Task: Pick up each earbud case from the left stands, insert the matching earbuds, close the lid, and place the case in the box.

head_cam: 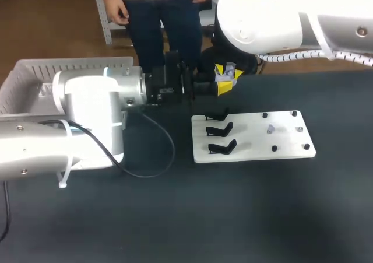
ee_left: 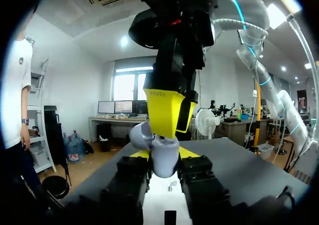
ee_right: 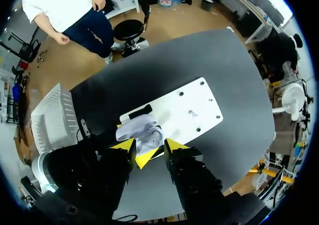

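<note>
- Our left gripper (ee_left: 164, 155) is clamping the lilac case (ee_left: 163, 161), which is standing upright with its mouth facing up and its lid (ee_left: 141, 135) hanging open sideways.
- Our right gripper (ee_right: 149, 146) is hovering above it, fingers apart.

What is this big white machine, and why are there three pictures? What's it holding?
It is a robot with two white arms, a left arm and a right arm, working at a black table. One picture looks down from above. The two round ones come from little cameras on each arm's wrist. Each arm ends in a gripper, like a two-finger hand with yellow tips. The left gripper holds a small pale earbud case with its lid open, and the right gripper is right over it. On the table are a white board with black stands and a white box.
</note>
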{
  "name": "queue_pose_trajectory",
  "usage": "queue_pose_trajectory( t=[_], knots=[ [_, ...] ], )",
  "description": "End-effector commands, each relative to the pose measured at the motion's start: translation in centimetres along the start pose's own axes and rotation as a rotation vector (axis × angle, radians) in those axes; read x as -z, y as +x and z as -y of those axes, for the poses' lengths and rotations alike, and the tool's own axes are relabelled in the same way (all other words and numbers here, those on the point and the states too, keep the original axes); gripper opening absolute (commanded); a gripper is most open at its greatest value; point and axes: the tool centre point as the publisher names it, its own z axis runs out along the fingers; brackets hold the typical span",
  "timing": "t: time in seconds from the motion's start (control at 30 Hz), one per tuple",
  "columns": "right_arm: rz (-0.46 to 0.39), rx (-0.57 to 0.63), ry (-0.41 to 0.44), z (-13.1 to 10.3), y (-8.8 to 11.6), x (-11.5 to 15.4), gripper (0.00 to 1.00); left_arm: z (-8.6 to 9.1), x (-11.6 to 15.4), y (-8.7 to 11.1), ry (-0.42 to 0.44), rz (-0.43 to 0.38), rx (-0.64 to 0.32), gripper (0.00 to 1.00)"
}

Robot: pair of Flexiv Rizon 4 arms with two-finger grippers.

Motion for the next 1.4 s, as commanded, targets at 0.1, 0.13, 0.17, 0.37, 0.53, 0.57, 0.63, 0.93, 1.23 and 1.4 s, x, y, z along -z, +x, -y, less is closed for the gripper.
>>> queue_pose_trajectory(
  t=[0.1, 0.13, 0.17, 0.37, 0.53, 0.57, 0.63, 0.93, 1.23, 1.4],
  knots=[
    [0.013, 0.037, -0.047, 0.9, 1.2, 1.2, 0.53, 0.2, 0.0, 0.1, -0.008, 0.006, -0.005, 0.0],
    [0.007, 0.063, -0.066, 1.2, 1.5, 1.5, 0.55, 0.2, 0.0, 0.1, -0.008, 0.006, -0.005, 0.0],
    [0.022, 0.079, -0.084, 1.6, 1.9, 1.8, 0.51, 0.2, 0.0, 0.1, -0.008, 0.006, -0.005, 0.0],
    [0.079, 0.172, -0.137, 4.0, 4.0, 2.3, 1.0, 0.2, 0.0, 0.1, -0.008, 0.006, -0.005, 0.0],
    [0.105, 0.185, -0.141, 6.0, 4.9, 1.7, 1.0, 0.2, 0.0, 0.1, -0.008, 0.006, -0.005, 0.0],
    [0.111, 0.179, -0.147, 6.4, 5.0, 1.5, 1.0, 0.2, 0.0, 0.1, -0.008, 0.006, -0.005, 0.0],
    [0.121, 0.186, -0.145, 7.3, 5.4, 1.1, 1.0, 0.2, 0.0, 0.1, -0.008, 0.006, -0.005, 0.0],
    [0.128, 0.164, -0.14, 10.3, 5.6, -1.6, 1.0, 0.2, 0.0, 0.1, -0.008, 0.006, -0.005, 0.0],
    [0.101, 0.166, -0.128, 12.3, 4.6, -5.8, 1.0, 0.2, 0.0, 0.1, -0.008, 0.006, -0.005, 0.0],
    [0.072, 0.162, -0.149, 13.4, 3.3, -8.8, 1.0, 0.2, 0.0, 0.1, -0.008, 0.006, -0.005, 0.0]
  ],
)
